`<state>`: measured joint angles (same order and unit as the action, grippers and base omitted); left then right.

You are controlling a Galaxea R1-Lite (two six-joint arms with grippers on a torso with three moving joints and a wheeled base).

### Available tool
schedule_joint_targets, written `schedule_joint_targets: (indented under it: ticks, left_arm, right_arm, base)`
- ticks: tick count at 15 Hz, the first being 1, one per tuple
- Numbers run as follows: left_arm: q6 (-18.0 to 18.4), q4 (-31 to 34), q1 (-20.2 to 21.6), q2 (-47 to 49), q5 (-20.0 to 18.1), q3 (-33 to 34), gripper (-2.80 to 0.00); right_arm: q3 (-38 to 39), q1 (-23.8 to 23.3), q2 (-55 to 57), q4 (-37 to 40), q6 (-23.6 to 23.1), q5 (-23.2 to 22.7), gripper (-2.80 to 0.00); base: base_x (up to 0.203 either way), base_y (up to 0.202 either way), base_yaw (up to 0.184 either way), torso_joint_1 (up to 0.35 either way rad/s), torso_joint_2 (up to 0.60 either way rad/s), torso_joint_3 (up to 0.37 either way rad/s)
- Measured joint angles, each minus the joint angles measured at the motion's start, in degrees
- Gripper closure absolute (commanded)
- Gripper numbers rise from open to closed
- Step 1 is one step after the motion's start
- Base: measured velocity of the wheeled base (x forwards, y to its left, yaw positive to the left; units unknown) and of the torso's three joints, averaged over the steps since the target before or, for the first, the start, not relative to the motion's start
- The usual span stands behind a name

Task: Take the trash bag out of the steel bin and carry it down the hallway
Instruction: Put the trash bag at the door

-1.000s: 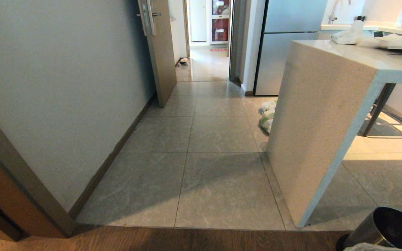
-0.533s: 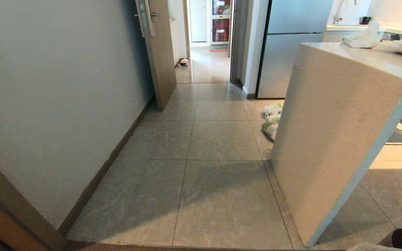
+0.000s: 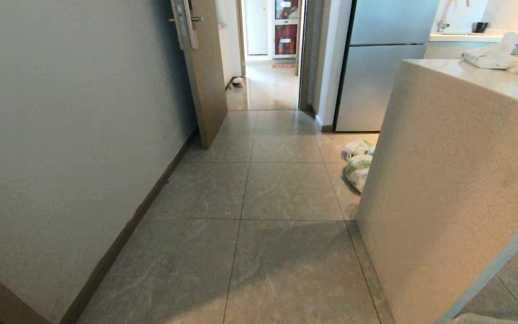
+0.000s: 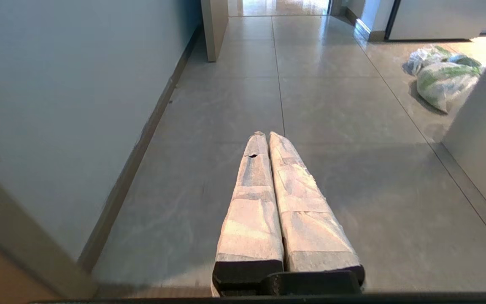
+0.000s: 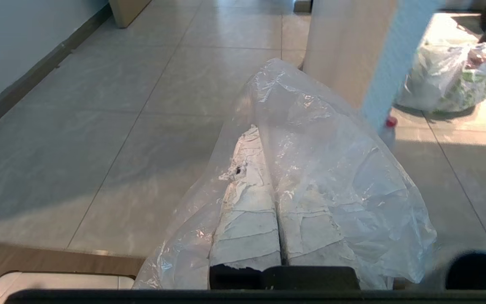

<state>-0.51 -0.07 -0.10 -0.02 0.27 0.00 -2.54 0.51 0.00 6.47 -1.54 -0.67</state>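
Steel bin gone from head view since earlier, camera advanced | right gripper (image 5: 264, 139) pinched shut on trash bag (image 5: 331, 181) draped over it | left gripper (image 4: 266, 134) closed, empty | hallway (image 3: 286, 189) tiles open between wall baseboard (image 3: 142, 211) and counter end panel (image 3: 443, 180) | white grocery bags (image 3: 358, 164) at panel's foot | door (image 3: 205, 67) ajar beyond.

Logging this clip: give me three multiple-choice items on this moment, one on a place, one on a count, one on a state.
1. Where do the grocery bags lie?
A. on the counter
B. on the floor beside the counter
C. inside the fridge

2. How many arms show in the head view?
A. none
B. one
C. two

3. What do the right gripper's fingers do?
A. stand wide open
B. pinch the trash bag
C. grip a door handle

Answers: 1 B, they sit on tiles by the counter; 2 A, only floor and walls; 3 B, clear plastic drapes over shut fingers.
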Motion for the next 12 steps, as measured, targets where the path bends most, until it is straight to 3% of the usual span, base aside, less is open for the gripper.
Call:
schedule_joint_targets:
  ticks: [12]
  left_arm:
    - [0.0,0.0,0.0,0.0,-0.02,0.0,0.0]
  right_arm:
    - [-0.02,0.0,0.0,-0.02,0.0,-0.01,0.0]
  base:
    - [0.191,0.0,0.001,0.004,0.0,0.003]
